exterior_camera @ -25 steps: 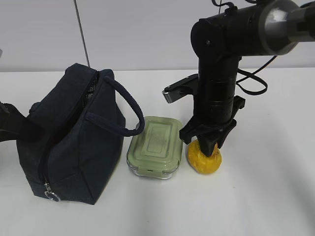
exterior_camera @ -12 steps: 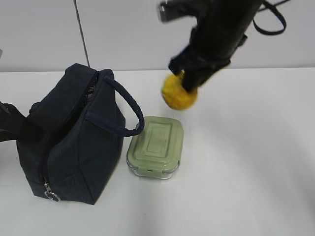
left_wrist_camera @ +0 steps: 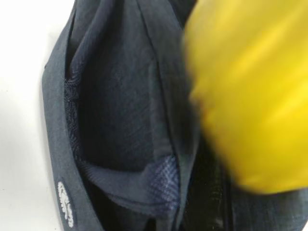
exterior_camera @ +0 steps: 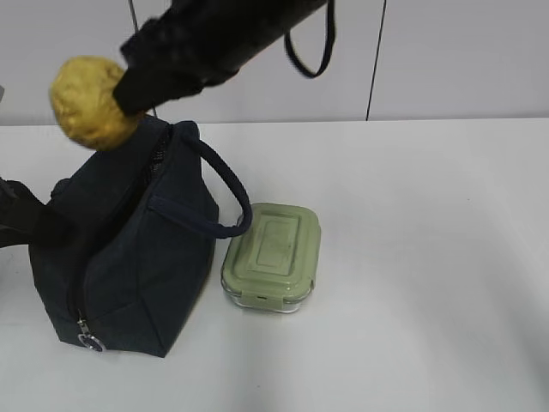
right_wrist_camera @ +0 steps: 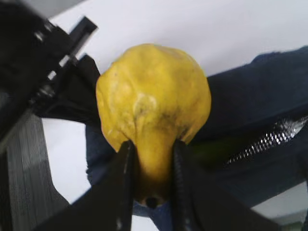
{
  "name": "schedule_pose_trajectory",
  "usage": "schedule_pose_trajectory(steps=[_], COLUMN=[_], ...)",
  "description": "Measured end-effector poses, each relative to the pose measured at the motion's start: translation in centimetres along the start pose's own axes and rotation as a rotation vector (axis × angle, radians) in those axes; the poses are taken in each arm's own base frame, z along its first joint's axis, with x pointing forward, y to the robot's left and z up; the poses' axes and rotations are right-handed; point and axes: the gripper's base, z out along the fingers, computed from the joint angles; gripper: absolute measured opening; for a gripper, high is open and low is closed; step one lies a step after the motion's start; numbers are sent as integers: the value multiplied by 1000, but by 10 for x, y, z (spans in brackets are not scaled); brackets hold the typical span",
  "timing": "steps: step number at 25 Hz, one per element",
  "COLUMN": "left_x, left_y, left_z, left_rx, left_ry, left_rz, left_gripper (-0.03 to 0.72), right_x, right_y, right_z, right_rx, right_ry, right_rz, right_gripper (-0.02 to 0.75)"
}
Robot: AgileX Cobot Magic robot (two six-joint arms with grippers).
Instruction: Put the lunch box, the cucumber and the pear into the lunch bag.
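— Right wrist view: the pear (right_wrist_camera: pixel 153 113) is being pinched by the right gripper (right_wrist_camera: pixel 150 166) above the lunch bag (right_wrist_camera: pixel 250 110).

— It is best being centred over the opening before being lowered; the left gripper is being shown at the bag's edge.

white tabletop (exterior_camera: pixel 429 257) | lunch bag (exterior_camera: pixel 129 257) standing at left | lunch box (exterior_camera: pixel 272 255) just beside it, lid on

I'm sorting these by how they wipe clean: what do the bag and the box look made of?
The lunch bag looks like matte woven navy fabric: soft folds, padded handles, with a mesh-textured lining. The lunch box seems clear glass or plastic, I can't tell which, under a smooth pale green, probably plastic, lid.
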Motion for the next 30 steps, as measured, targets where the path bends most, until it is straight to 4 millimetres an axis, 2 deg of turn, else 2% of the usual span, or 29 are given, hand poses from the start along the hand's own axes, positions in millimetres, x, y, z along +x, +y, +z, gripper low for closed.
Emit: schedule_pose_trajectory(steps=[3,6,9,11,13,15,17,19,22,24,25,27,30], left_x=[0,0,0,0,0,0,0,0,0,0,0,0,0], left_y=[0,0,0,0,0,0,0,0,0,0,0,0,0], left_z=[0,0,0,0,0,0,0,0,0,0,0,0,0], left_rx=[0,0,0,0,0,0,0,1,1,1,1,1,3], left_ry=[0,0,-2,-2,-2,-2,-2,-1,-1,-1,-1,-1,0], left_rz=[1,0,0,0,0,0,0,0,0,0,0,0,0], left_gripper=[-16,-16,-16,-16,-16,-16,-16,-16,-16,-16,-16,-16,-16], right_x=[21,35,37,36,34,28,22,19,23,37,50,81,144], right_y=[-14,-27,-29,-27,-24,-21,-22,-25,-39,-52,-57,-70,-74], right_z=[27,33,33,34,34,30,24,12,-16,-35,-38,-47,-46], right_rx=[48,141,144,116,86,69,71,115,218,270,285,326,305], right_ry=[132,247,260,245,235,226,218,218,227,209,199,151,98], right_rz=[16,40,64,73,80,74,78,98,163,255,316,461,726], right_gripper=[136,136,141,185,304,443,524,533,514,495,488,472,465])
